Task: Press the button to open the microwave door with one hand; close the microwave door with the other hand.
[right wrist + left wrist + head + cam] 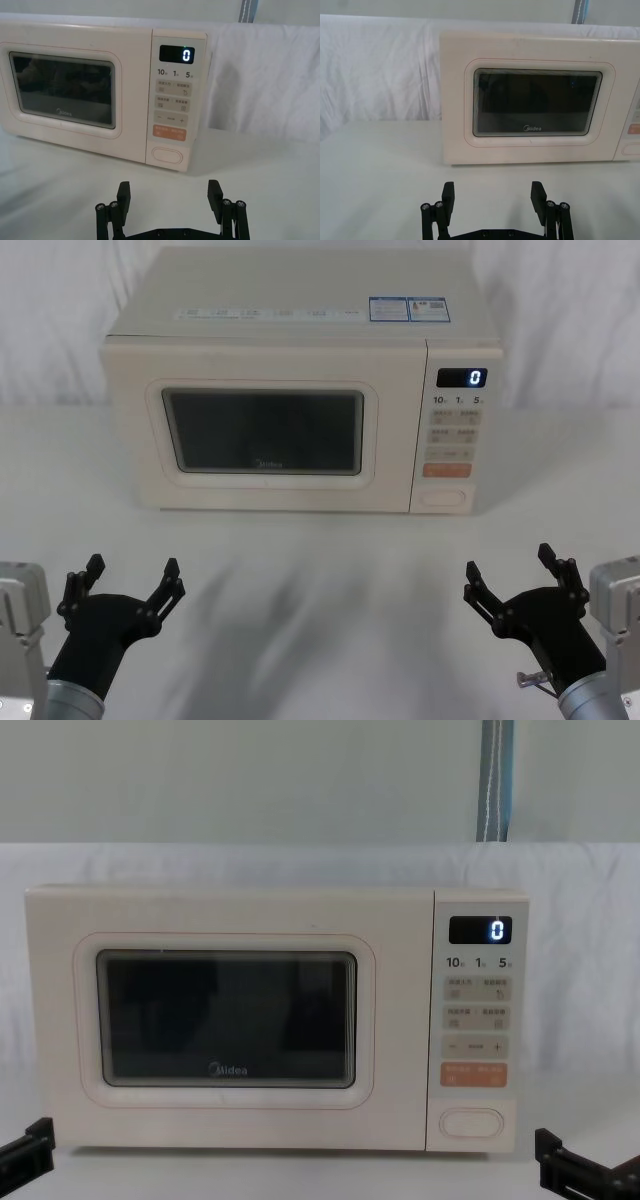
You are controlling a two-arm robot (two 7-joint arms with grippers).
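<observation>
The microwave point(300, 390) stands toward the desk's point(320, 580) far edge, about midway between its side edges, with the microwave door point(262, 427) shut flush against the body. The main risk is the press itself: the button point(444, 497) sits at the bottom of the narrow control panel point(454, 425), directly beneath the orange key point(446, 470), so a fingertip arriving a little high would likely hit that key instead and leave the door latched. A hard push could also slide the whole oven back toward the far edge. If the door swings out, it may sweep toward the left gripper point(128, 579), which hovers near the desk's near left corner with its fingers spread and empty. The right gripper point(511, 568) hovers near the near right corner, likewise spread and empty, roughly in line with the panel.

Readable writing: "Midea" under the dark window point(535, 102), a glowing "0" on the display point(461, 378), and "10", "1", "5" beneath it. The top stickers' point(408, 309) print is too small to read.
</observation>
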